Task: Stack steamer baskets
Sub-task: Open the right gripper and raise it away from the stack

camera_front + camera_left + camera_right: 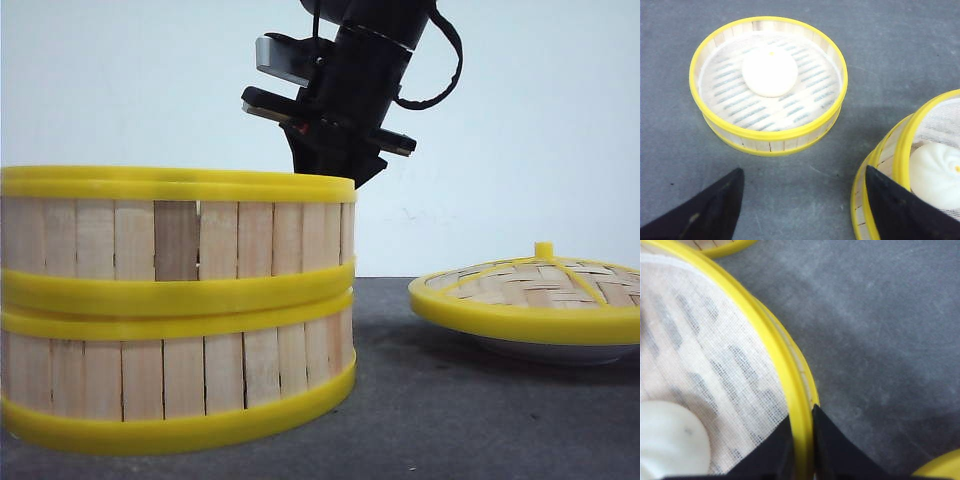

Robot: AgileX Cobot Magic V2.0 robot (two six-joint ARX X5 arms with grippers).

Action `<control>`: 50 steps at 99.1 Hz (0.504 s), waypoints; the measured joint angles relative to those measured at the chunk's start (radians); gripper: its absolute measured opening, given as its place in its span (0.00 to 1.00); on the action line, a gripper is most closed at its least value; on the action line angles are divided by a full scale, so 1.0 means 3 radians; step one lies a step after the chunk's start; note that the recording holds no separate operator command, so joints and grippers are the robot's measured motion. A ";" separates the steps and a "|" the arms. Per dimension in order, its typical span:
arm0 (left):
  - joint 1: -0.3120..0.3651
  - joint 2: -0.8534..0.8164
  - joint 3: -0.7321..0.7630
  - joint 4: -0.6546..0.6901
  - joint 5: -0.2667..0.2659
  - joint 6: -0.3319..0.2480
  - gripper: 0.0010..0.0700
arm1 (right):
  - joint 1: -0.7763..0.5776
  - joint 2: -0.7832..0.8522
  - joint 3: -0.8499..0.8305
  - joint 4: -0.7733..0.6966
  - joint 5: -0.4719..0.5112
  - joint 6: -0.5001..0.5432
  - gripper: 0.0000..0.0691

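Observation:
Two steamer baskets stand stacked at the left of the front view, the upper basket (180,235) resting on the lower basket (175,375). My right gripper (802,440) is shut on the upper basket's yellow top rim (790,375), one finger inside and one outside; the front view shows it behind that rim (335,170). A white bun (670,440) lies on the cloth inside. A third steamer basket (769,85) with a bun (770,71) sits alone on the table. My left gripper (802,200) hangs open above the table between it and the stack (890,165).
A domed woven lid (535,290) with a yellow rim and knob rests on a white plate (560,350) at the right. The table top (450,420) is dark grey. A white wall stands behind.

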 joint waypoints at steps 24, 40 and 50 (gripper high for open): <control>0.0000 0.0000 0.0000 -0.0001 0.0000 0.0000 0.66 | 0.0000 0.0108 0.0000 0.0046 0.0006 0.0019 0.03; 0.0000 0.0000 0.0000 -0.0003 0.0001 0.0000 0.66 | 0.0009 0.0108 0.0000 0.0064 0.0064 0.0020 0.03; 0.0000 0.0000 0.0000 -0.0003 0.0000 0.0000 0.66 | 0.0011 0.0108 0.0000 0.0072 0.0069 0.0019 0.03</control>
